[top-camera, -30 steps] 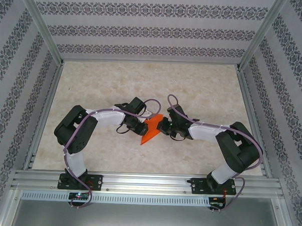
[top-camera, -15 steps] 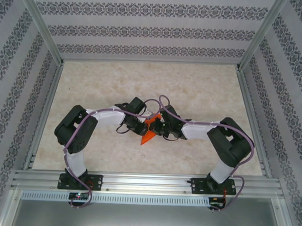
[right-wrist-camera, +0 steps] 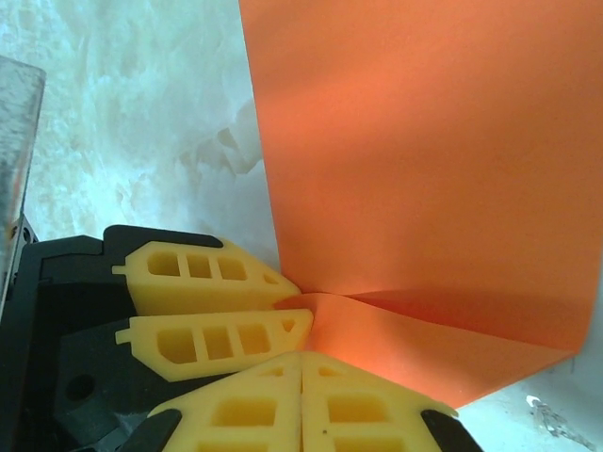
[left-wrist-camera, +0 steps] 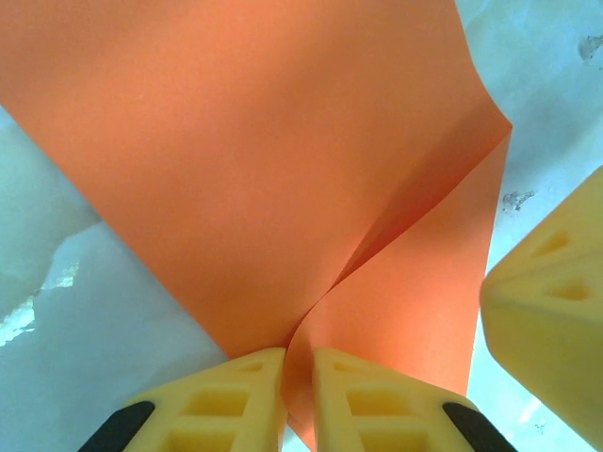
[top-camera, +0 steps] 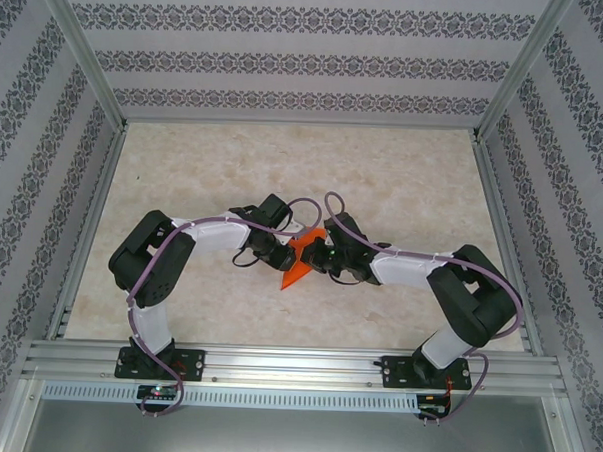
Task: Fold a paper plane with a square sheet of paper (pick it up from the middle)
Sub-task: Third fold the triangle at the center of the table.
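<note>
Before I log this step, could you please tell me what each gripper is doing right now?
Left gripper: partly open around the thin bright orange sheet of paper.
Right gripper: closed; hold on that sheet unclear.

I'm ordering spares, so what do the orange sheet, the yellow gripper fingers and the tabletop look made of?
The square sheet of paper: thin matte paper, going by its sharp crease and soft buckling. The yellow fingers: probably plastic, matte with hollow pockets. The tabletop: pale marble pattern; stone or printed laminate, cannot tell.
</note>
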{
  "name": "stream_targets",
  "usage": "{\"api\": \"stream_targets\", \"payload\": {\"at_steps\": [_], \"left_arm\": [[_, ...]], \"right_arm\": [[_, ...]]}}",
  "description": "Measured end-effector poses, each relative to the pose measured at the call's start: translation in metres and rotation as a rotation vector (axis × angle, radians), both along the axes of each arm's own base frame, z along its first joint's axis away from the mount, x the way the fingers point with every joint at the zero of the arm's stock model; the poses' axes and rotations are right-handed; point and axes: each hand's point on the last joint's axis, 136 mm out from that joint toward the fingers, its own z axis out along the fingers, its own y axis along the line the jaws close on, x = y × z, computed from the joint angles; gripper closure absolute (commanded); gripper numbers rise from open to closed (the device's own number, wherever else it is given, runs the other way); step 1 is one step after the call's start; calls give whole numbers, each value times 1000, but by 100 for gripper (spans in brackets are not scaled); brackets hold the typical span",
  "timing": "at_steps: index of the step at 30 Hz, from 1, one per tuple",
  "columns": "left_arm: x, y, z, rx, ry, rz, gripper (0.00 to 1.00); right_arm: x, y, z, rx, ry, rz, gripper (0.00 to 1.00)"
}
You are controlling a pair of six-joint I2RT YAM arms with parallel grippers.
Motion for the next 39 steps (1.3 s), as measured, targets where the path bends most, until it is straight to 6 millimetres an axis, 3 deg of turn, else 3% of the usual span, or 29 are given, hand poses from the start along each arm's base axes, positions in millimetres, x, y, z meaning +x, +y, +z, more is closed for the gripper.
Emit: {"api": "stream_targets", "payload": {"at_steps": [8, 13, 20, 25, 28, 34, 39], "left_arm": [[0, 0, 0, 0, 0, 0, 82], [0, 0, 0, 0, 0, 0, 80], [2, 2, 6, 10, -15, 15, 66], [7, 9, 27, 21, -60, 65, 62], [7, 11, 46, -8, -83, 98, 66], [-28, 9, 71, -156, 19, 158, 77], [-50, -10, 71, -237, 136, 180, 78]], "right_arm": [[-3, 0, -32, -33, 61, 2, 93], [-2, 0, -32, -33, 60, 1, 93], [-2, -1, -33, -38, 60, -7, 93], [-1, -1, -33, -37, 64, -15, 93], [-1, -1, -33, -37, 65, -17, 93], [-2, 0, -34, -40, 64, -17, 92], [-2, 0, -34, -41, 64, -18, 93]]}}
